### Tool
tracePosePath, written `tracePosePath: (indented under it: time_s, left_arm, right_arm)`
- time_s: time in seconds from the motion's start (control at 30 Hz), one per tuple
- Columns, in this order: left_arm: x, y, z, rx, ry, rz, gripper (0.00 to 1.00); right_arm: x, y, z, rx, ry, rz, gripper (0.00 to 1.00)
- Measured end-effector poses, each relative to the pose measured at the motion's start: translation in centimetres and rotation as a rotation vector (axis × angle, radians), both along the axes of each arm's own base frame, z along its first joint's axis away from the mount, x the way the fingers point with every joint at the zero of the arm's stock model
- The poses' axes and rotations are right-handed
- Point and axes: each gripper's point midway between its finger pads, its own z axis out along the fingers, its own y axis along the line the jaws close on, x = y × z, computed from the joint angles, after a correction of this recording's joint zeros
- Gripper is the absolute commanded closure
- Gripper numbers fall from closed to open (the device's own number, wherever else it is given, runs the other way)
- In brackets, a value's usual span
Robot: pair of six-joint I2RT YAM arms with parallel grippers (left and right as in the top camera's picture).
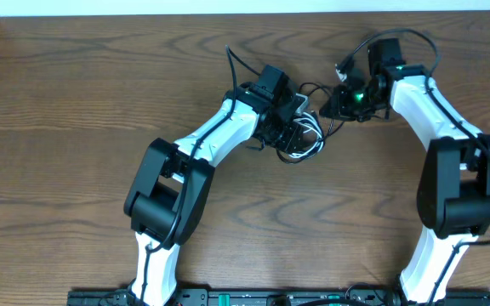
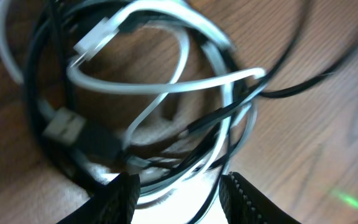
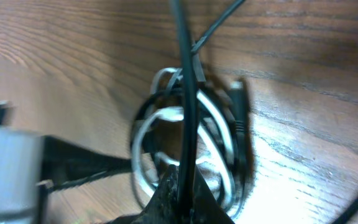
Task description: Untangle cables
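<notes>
Left gripper and right gripper both work at the coil, so we judge the step in hand to be drawing one cord out while the rest is held back. To do it well we should pull the black cord slowly and straight away from the left gripper, low over the table. We should also watch that the loops slip off rather than cinch. If the whole coil drags along, we should stop and pin only the white cord before pulling again. The plugs are the likely snags. A white plug lies ahead and to the left of the left fingers, and a grey-tipped black plug sits nearer them; either could catch in a loop.

Our left fingers stand well apart, with black and white strands passing between them at the coil's near edge. We see no pinch on any strand. Our right fingers look pressed together on the black cord, which runs from their tips straight ahead over the coil. The coil lies on the table just beyond them. That view is blurred, so the grip is our reading.
</notes>
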Motion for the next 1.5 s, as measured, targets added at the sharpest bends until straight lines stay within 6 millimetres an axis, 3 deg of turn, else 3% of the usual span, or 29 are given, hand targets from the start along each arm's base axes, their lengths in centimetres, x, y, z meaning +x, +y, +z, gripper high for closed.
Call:
tracePosePath:
  time_s: [0.17, 0.47, 0.8, 1.27, 1.5]
  left_arm:
    - [0.5, -1.3, -0.8, -0.062, -0.031, -0.064, 0.51]
    - [1.0, -3.8, 1.1, -0.211, -0.090, -0.132, 0.51]
    - [0.7, -6.2, 1.6, -0.229, -0.189, -0.210, 0.55]
    - [1.6, -6.3, 0.7, -0.176, -0.297, -0.241, 0.57]
    - [0.9, -7.0, -0.4, -0.201, -0.347, -0.271, 0.60]
  right_arm:
    - [-0.5, -0.3, -0.1, -0.016, 0.014, 0.006, 0.99]
    - [-1.0, -0.6, -0.3, -0.029, 0.027, 0.019, 0.99]
    - [-0.9, -0.9, -0.3, -0.032, 0.026, 0.016, 0.99]
    - [-0.9, -1.3, -0.4, -0.039, 0.028, 0.008, 0.99]
    - [-1.0, -1.3, -0.4, -0.040, 0.030, 0.015, 0.99]
